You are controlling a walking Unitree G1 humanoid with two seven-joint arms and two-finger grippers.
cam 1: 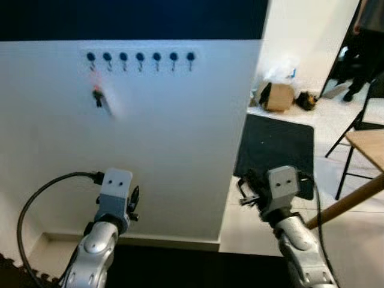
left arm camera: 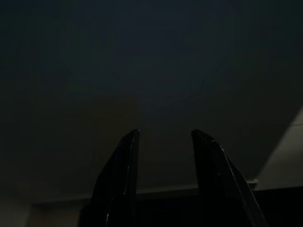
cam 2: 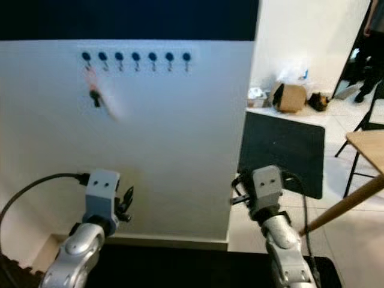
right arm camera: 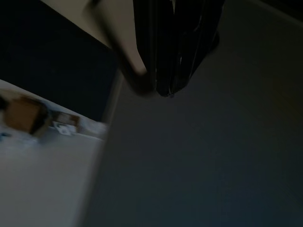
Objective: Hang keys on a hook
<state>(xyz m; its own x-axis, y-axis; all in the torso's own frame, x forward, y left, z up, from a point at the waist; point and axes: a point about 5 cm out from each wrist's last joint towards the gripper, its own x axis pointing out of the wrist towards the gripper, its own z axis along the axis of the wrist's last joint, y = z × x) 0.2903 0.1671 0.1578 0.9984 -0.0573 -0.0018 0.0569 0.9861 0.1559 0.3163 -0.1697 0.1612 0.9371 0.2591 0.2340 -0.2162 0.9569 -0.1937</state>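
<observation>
Keys (cam 1: 101,99) hang from the leftmost hook (cam 1: 91,58) of a row of seven dark hooks (cam 1: 140,58) set high on a white wall panel (cam 1: 174,138). The bunch is blurred; a reddish strap runs down from the hook to a dark fob, and a pale, smeared streak slants from there down and to the right, so the long axis is roughly vertical with the lower end tilted rightward.

Well below the keys and a little to their right, the left gripper (cam 1: 134,205) is raised before the panel, its silver arm trailing a black cable (cam 1: 36,204). In the left wrist view its two black fingers (left arm camera: 120,179) stand apart with a clear gap between them, holding nothing, facing a dim, plain surface.

The panel ends at a vertical edge right of centre, with a pale skirting ledge (cam 1: 162,242) along its foot. Beyond it lies a light floor with a dark mat (cam 1: 279,147), and farther off a cardboard box (cam 1: 278,96) beside a plastic bag (cam 1: 281,69). A person's dark legs (cam 1: 360,66) stand at the far right.

The right gripper (cam 1: 247,191) is held up near the panel's edge, well apart from the keys; in the right wrist view its fingers (right arm camera: 163,47) are pressed together on a thin, dark, curved object. A wooden table (cam 1: 369,147) stands at the right, one slanted leg passing behind that arm.
</observation>
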